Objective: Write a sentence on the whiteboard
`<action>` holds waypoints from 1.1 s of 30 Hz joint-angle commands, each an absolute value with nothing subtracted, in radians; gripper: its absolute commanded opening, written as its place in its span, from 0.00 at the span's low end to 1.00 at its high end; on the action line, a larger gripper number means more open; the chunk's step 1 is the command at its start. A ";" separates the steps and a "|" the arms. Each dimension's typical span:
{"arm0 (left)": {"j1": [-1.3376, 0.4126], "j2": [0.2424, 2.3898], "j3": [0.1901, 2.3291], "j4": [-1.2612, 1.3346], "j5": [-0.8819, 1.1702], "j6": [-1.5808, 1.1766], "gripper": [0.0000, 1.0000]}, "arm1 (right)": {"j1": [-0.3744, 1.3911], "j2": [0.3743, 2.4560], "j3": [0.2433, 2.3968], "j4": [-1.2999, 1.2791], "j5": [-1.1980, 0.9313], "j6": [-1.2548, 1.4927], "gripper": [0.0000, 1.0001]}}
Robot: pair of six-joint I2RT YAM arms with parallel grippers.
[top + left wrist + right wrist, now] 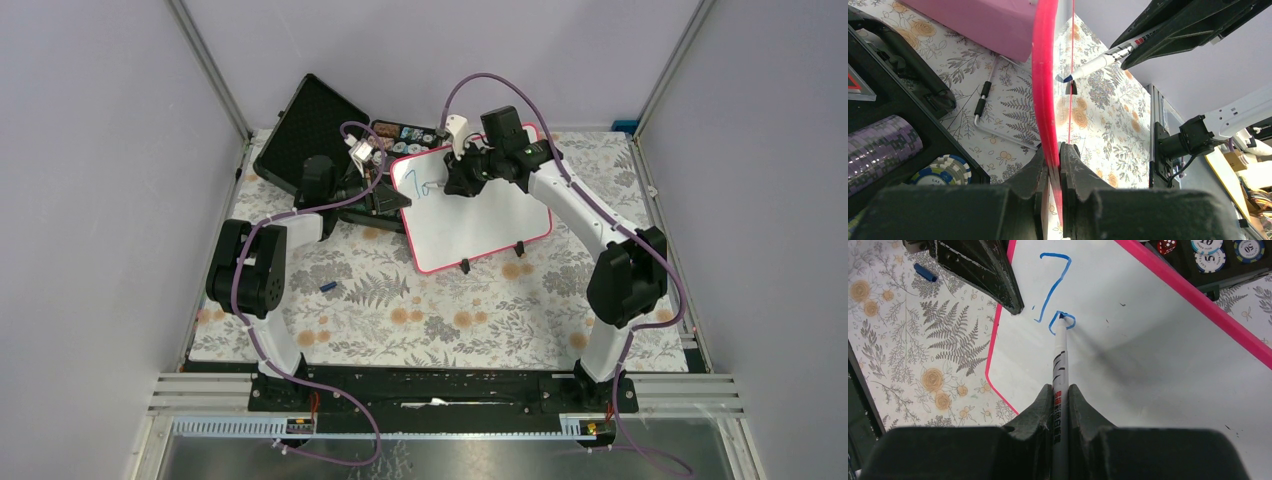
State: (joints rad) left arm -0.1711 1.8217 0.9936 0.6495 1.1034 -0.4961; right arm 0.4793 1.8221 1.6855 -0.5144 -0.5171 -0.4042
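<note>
Right pincer (1060,390) clenched on a white marker (1060,352), barrel running straight out between the jaws, tip touching the whiteboard (1158,370). The tip sits on a small blue loop (1062,322) just beside a 7-shaped blue stroke (1054,282), near the board's left end. Left pincer (1053,152) clamped on the board's pink-red frame (1044,80) at that same left end, jaws tight on either side of the rim. The board lies skewed in the far middle of the surface (450,320), black feet toward the near edge; can't tell if it's flat or slightly lifted. Open black case (318,128) at the far left corner, touching or just beside the board's far left corner, with poker chips (1209,259) inside. Small blue piece (329,287) lies on the surface left of centre, well apart from the board.
</note>
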 commanded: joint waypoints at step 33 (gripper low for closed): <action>-0.189 1.815 1.002 0.611 1.123 -0.368 0.00 | 0.422 1.816 1.699 -0.526 -0.603 -0.380 0.00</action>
State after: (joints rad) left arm -0.1711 1.8214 1.0019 0.6289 1.1072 -0.4789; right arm 0.4137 1.8011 1.6699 -0.5224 -0.6132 -0.3706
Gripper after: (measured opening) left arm 0.098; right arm 0.162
